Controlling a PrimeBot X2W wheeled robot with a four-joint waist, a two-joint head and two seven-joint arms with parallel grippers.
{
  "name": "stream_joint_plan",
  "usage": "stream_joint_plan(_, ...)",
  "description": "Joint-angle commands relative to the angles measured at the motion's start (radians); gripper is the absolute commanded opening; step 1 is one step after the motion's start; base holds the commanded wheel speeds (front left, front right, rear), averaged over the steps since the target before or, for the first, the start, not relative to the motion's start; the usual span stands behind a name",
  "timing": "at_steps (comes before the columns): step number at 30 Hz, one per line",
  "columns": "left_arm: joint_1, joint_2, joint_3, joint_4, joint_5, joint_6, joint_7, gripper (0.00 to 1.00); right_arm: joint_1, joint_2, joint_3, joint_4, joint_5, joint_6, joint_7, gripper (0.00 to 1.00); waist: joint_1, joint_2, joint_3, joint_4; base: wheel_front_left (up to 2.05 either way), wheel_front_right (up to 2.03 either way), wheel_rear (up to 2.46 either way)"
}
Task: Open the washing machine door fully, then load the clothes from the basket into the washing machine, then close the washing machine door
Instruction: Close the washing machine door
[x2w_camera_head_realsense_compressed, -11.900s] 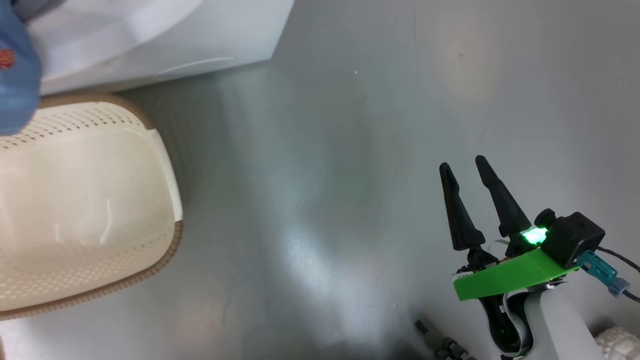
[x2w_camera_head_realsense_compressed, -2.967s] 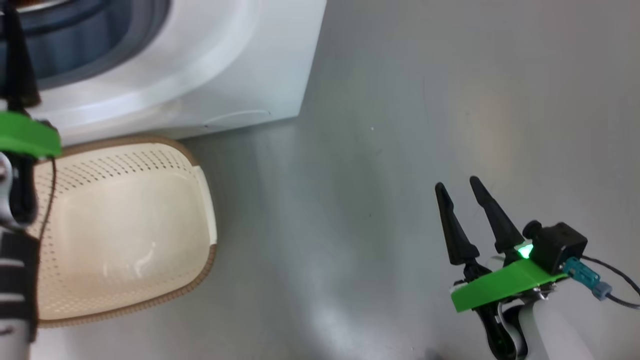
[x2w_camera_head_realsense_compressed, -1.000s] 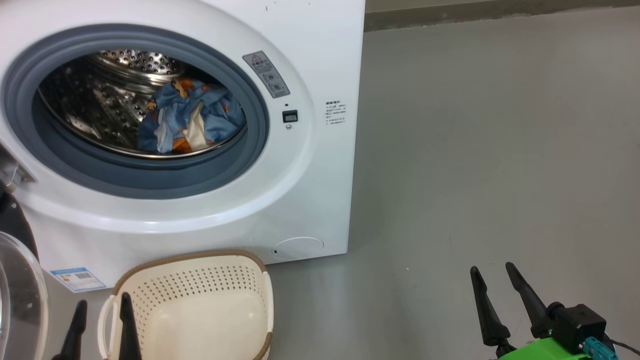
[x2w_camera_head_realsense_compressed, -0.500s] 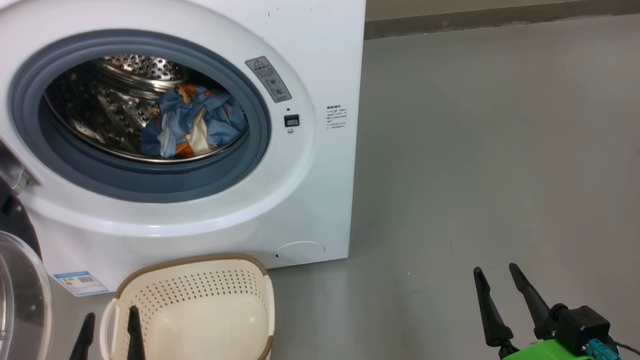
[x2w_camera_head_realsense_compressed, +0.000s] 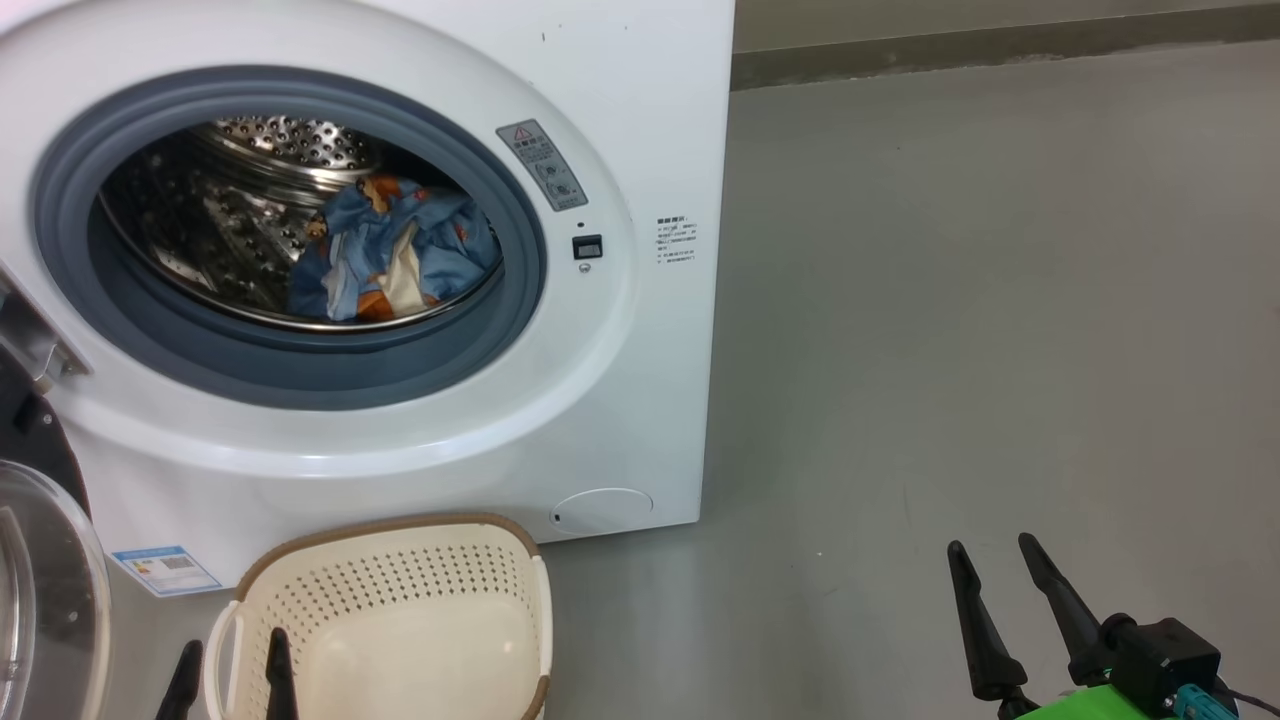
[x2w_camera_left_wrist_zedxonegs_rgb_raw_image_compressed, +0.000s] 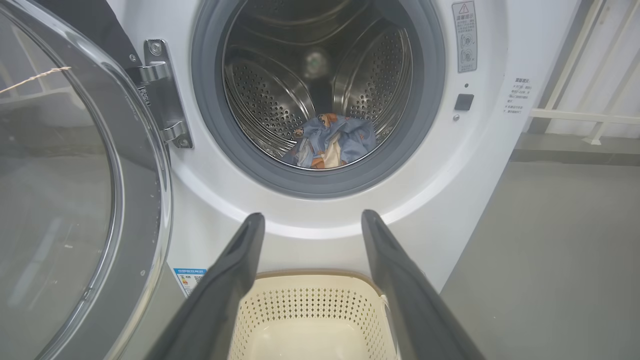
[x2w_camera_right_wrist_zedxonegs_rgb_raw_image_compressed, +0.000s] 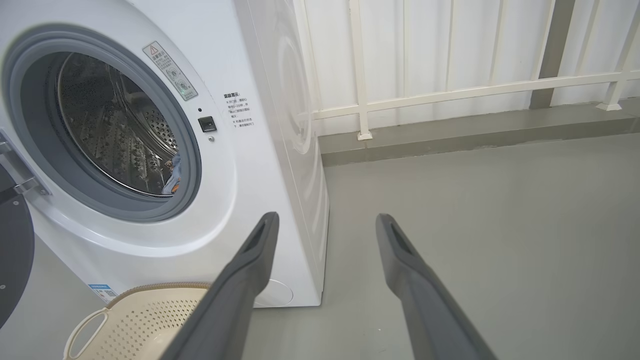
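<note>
White washing machine (x2w_camera_head_realsense_compressed: 640, 130) with grey-blue gasket (x2w_camera_head_realsense_compressed: 300, 370); light blue, orange-printed clothes (x2w_camera_head_realsense_compressed: 395, 260); cream perforated basket (x2w_camera_head_realsense_compressed: 420, 590), brown-rimmed.

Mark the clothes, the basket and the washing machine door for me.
the clothes (x2w_camera_head_realsense_compressed: 395, 250), head view, middle of the blue bundle.
the basket (x2w_camera_head_realsense_compressed: 400, 592), head view, perforated far wall.
the washing machine door (x2w_camera_left_wrist_zedxonegs_rgb_raw_image_compressed: 55, 190), left wrist view, clear glass bowl.

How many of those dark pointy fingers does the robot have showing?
4. Two on the left gripper, at the head view's lower left by the basket, and two on the right gripper, lower right over the floor. Both pairs are spread, empty.
</note>
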Motion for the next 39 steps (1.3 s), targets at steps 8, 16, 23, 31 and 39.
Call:
stream_joint_plan(8,-0.017,0.004,0.029,0.0,0.002,0.001,-0.006,1.0,-0.012,-0.004,0.02,-0.019,0.002,0.003,-0.012,1.0,0.0,0.0,-0.002,-0.001,0.0,0.0,0.0)
stream_joint_plan(16,-0.023,0.004,0.033,0.007,0.008,0.003,-0.006,1.0,-0.011,-0.004,0.022,-0.019,0.01,0.003,-0.012,1.0,0.0,0.0,-0.005,-0.003,-0.02,0.02,0.0)
stream_joint_plan(23,-0.03,0.004,0.037,0.012,0.021,0.016,-0.006,1.0,-0.009,-0.004,0.025,-0.019,0.015,0.003,-0.012,1.0,0.0,0.0,-0.008,-0.006,-0.69,0.69,0.0)
stream_joint_plan(31,-0.035,0.004,0.04,0.01,0.012,0.007,-0.006,1.0,-0.005,-0.004,0.021,-0.013,0.018,0.003,-0.012,1.0,0.0,0.0,-0.009,-0.008,-1.67,1.74,-0.07)
stream_joint_plan(39,-0.051,0.004,0.044,-0.017,0.025,0.006,-0.006,1.0,-0.006,-0.004,0.017,-0.008,0.017,0.003,-0.012,1.0,0.0,0.0,-0.008,-0.001,-1.64,1.68,-0.04)
